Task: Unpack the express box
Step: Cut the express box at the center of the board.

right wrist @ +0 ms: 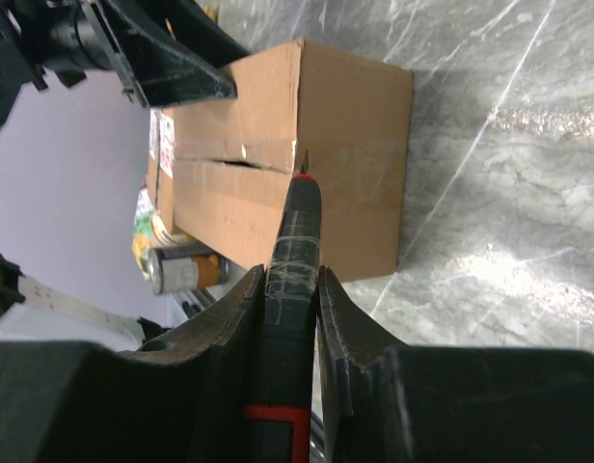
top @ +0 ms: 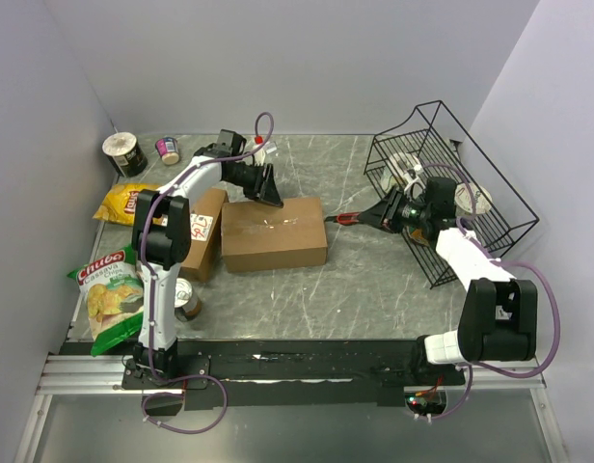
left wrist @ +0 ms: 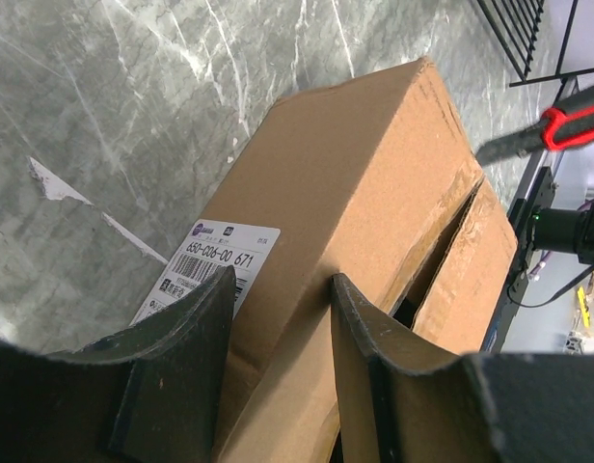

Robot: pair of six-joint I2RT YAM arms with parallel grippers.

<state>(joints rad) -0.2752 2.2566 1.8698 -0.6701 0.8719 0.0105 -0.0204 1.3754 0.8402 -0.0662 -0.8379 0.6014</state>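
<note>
A brown cardboard express box [top: 274, 233] lies in the middle of the table. It also shows in the left wrist view [left wrist: 355, 174] and the right wrist view [right wrist: 278, 183]. Its top seam [left wrist: 449, 236] gapes open. My left gripper [top: 271, 193] is at the middle of the box's far top edge, and its fingers are closed on the cardboard edge [left wrist: 283, 280]. My right gripper [top: 379, 216] is shut on a black and red box cutter [right wrist: 295, 241]. The cutter's tip [top: 347, 219] points at the box's right end from close by.
A second cardboard box [top: 202, 231] with a label stands left of the express box. A green chips bag [top: 112, 294], a can [top: 188, 301], a yellow bag [top: 128, 203] and a cup [top: 125, 152] lie at the left. A black wire basket [top: 451, 188] is tipped at the right.
</note>
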